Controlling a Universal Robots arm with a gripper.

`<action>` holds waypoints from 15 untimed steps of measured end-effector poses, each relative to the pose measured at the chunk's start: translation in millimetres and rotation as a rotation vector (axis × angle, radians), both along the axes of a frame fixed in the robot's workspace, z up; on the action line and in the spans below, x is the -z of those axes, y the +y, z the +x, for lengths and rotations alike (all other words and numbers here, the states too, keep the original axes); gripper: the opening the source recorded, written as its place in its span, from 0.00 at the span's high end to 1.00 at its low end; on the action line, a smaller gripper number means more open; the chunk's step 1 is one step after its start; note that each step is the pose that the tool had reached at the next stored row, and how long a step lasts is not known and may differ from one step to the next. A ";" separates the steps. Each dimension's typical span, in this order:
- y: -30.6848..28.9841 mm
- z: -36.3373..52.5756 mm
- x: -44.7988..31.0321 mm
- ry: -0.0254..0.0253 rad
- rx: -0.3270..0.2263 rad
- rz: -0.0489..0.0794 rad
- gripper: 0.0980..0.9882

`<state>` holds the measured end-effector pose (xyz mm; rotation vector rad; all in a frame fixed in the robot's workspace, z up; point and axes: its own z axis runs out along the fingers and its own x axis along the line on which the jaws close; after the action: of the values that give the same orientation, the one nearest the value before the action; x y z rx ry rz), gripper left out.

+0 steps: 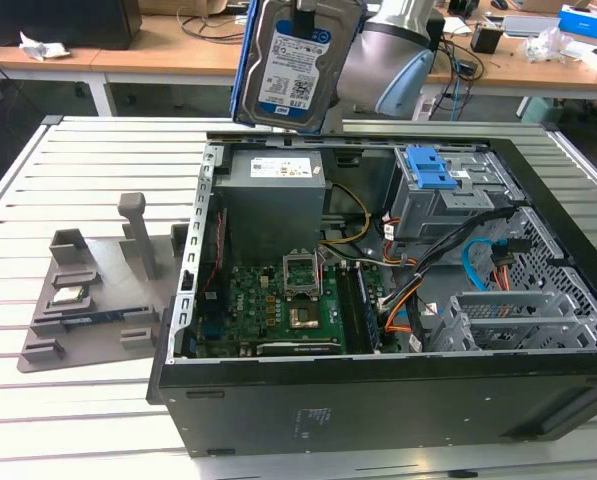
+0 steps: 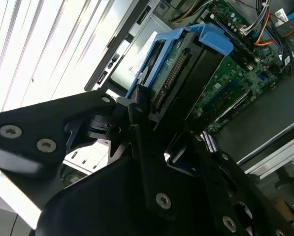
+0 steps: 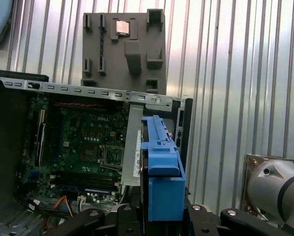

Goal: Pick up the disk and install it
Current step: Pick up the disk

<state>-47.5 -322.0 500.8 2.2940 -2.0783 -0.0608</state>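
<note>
The end effector (image 2: 159,123) is clenched on the disk (image 1: 298,62), seemingly across its broad faces. The disk hangs upright above the open computer case (image 1: 358,410), clear of its rim.

A pale grey worktop (image 1: 38,420) of long ribbed metal slats fills the near part of the room, and light glares brightly off the slats. Behind the worktop stands a row of light wooden desks with white frames (image 1: 138,58). They carry a black box (image 1: 63,20), crumpled white paper (image 1: 40,46), tangled dark cables (image 1: 213,22) and a blue-and-white carton (image 1: 588,20). Between the worktop and the desks lies dark floor (image 1: 3,140).
</note>
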 end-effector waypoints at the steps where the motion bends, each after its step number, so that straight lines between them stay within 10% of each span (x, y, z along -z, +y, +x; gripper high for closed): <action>1: 0.0 3.7 0.0 0.0000 0.000 0.000 0.70; 15: 0.0 47.6 0.0 0.0000 0.000 0.000 0.70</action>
<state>0.0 -322.0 500.8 2.2939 -2.0783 -0.0608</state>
